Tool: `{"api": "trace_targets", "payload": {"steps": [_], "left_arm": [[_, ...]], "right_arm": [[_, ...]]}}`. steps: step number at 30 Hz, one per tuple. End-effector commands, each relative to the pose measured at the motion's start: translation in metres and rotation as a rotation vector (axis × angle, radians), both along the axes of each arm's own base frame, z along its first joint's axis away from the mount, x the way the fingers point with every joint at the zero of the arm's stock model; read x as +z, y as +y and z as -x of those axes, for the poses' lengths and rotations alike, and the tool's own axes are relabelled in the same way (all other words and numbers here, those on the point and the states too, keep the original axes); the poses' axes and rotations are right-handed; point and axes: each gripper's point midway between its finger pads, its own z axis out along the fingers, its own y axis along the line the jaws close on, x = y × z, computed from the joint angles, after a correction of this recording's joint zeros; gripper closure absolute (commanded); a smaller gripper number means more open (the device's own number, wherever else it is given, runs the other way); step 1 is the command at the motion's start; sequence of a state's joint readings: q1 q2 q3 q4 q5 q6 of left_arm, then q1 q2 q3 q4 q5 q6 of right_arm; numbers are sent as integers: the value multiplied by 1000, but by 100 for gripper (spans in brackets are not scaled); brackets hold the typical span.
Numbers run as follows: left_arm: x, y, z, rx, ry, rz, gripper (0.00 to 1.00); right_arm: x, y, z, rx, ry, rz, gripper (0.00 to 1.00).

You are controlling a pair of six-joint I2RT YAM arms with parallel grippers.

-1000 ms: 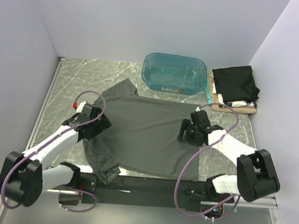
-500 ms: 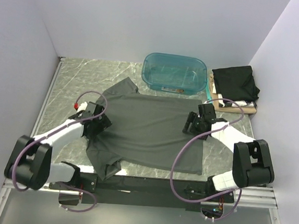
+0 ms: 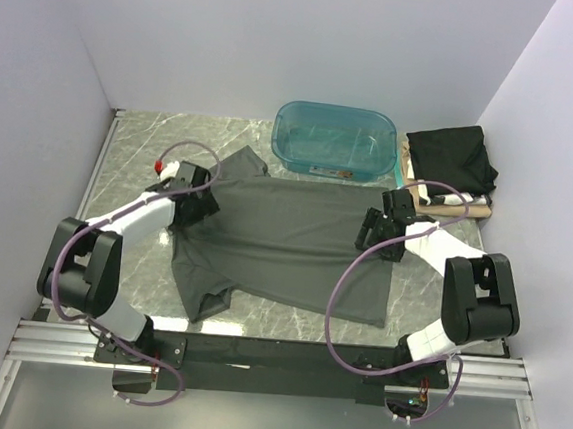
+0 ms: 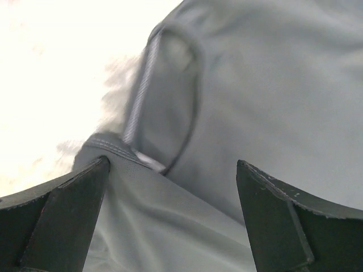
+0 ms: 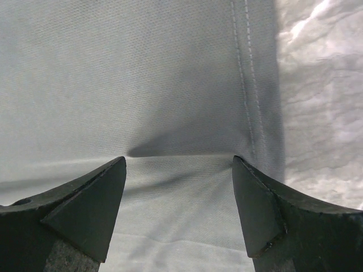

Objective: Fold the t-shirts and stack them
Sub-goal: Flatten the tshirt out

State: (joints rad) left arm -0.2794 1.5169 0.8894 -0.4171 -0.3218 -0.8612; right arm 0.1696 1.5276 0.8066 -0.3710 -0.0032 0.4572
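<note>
The left gripper [image 3: 193,204] is spreading its jaws wide, and its fingers [image 4: 68,198] are pressing onto the collar end of the charcoal-grey t-shirt [image 3: 284,244], which is lying flat across the middle of the marble table [image 3: 142,147] without being pinched. Just beyond the shirt's far edge the translucent teal tub [image 3: 334,107] is standing upright, its own floor showing through. The right gripper [image 3: 377,235] is likewise gaping, its fingers [image 5: 85,192] bearing down beside the stitched hem, while a folded black t-shirt [image 3: 454,154] is sitting on tan and white cloth [image 3: 458,201] at the far right.
</note>
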Motion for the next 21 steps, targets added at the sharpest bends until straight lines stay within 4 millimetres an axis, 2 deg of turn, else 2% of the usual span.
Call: {"api": "trace_targets", "payload": {"steps": [1, 3, 4, 5, 7, 8, 9, 10, 11, 12, 13, 14, 15, 17, 18, 19, 20, 21], "left_arm": [[27, -7, -22, -57, -63, 5, 1], [37, -11, -16, -69, -84, 27, 1], [39, -11, -12, -70, -87, 34, 1], [42, -12, -8, -63, -96, 47, 1], [47, -9, 11, -53, -95, 68, 1], [47, -9, 18, -25, -95, 88, 1], [45, -5, 34, -11, -82, 91, 1], [43, -4, 42, 4, -78, 98, 1], [49, -4, 49, 35, -101, 136, 1], [37, -3, 62, 46, -75, 145, 1], [35, -3, 69, 58, -74, 165, 1], [41, -9, 73, 51, -101, 217, 0], [29, -11, 84, 40, -79, 233, 1], [33, -19, 88, 15, -124, 295, 0], [23, -24, 96, -4, -102, 326, 1], [21, -27, 98, -7, -105, 348, 1], [19, -31, 99, -23, -125, 374, 1], [17, -37, 102, -39, -118, 401, 1]], "right_arm": [[16, -7, -6, 27, -46, 54, 18], [34, -2, -9, 77, -113, 74, 18], [41, 11, -7, 127, -135, 82, 18], [57, 18, -10, 154, -185, 88, 18], [72, 34, -8, 210, -229, 120, 17], [86, 59, -2, 281, -272, 101, 17], [93, 76, 1, 324, -300, 76, 17], [100, 95, 7, 383, -319, 29, 17], [110, 132, 21, 489, -372, -28, 17], [116, 153, 30, 551, -396, -70, 17], [120, 177, 45, 631, -413, -119, 18], [128, 214, 67, 746, -449, -189, 18], [128, 233, 82, 808, -454, -224, 18], [128, 273, 103, 913, -454, -291, 20], [125, 295, 130, 1000, -441, -315, 21], [123, 308, 140, 1049, -439, -317, 22], [114, 324, 141, 1080, -433, -265, 23], [110, 336, 154, 1117, -427, -236, 23]]}}
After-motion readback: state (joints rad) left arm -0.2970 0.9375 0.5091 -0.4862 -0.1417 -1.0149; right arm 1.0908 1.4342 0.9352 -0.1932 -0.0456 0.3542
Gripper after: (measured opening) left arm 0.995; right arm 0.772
